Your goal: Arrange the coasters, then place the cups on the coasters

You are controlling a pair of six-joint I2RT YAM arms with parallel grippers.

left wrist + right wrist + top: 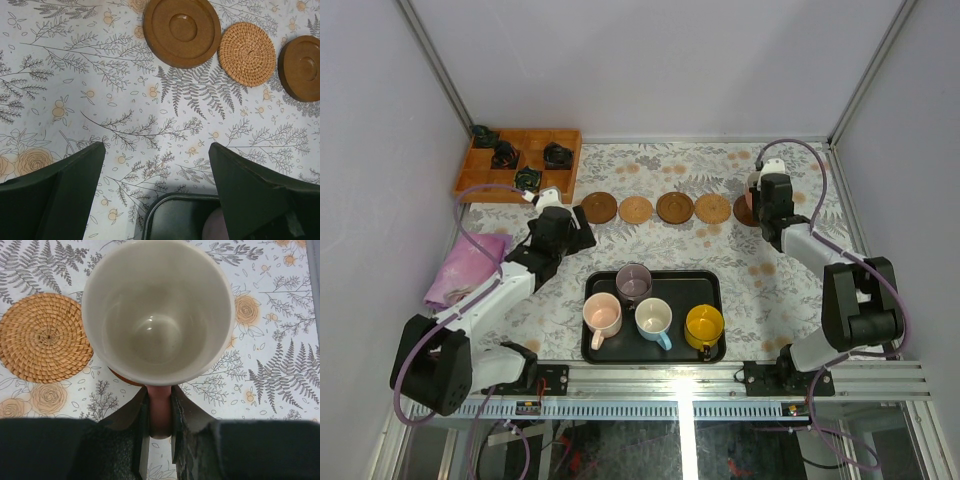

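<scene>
The table (770,280) has white walls (380,150) on its left, far and right sides. A metal rail (720,380) runs along the near edge. A wooden box (520,150) sits in the far left corner with four small black things (557,155) in it. A pink cloth (470,268) lies by the left wall.

Five coasters (674,207) lie in a row from left to right across the far part of the table. They are near each other but not touching. Three are dark wood. Two are woven ones (247,54), the second and fourth from the left.

A black tray (685,285) sits near the rail, in the middle. A wide strip of flowery cloth shows between the row and the tray. The left gripper (156,147) hangs over this strip, just past the tray's far left side. Its fingers are wide apart with nothing between them.

There are five cups. Four stand close together on the tray. The mauve-grey cup (633,283) is on the far side. The peach-pink cup (602,315), the light blue cup (653,318) and the yellow cup (704,325) make a line on the near side.

The fifth one, the salmon-pink cup (157,310), is at the right end of the row, not far from the right wall. It is over the last dark coaster, whose edge peeks out from under it. The right gripper (161,400) pinches this cup's handle tight between its fingers. I cannot tell if the cup rests on the coaster or is just above it.
</scene>
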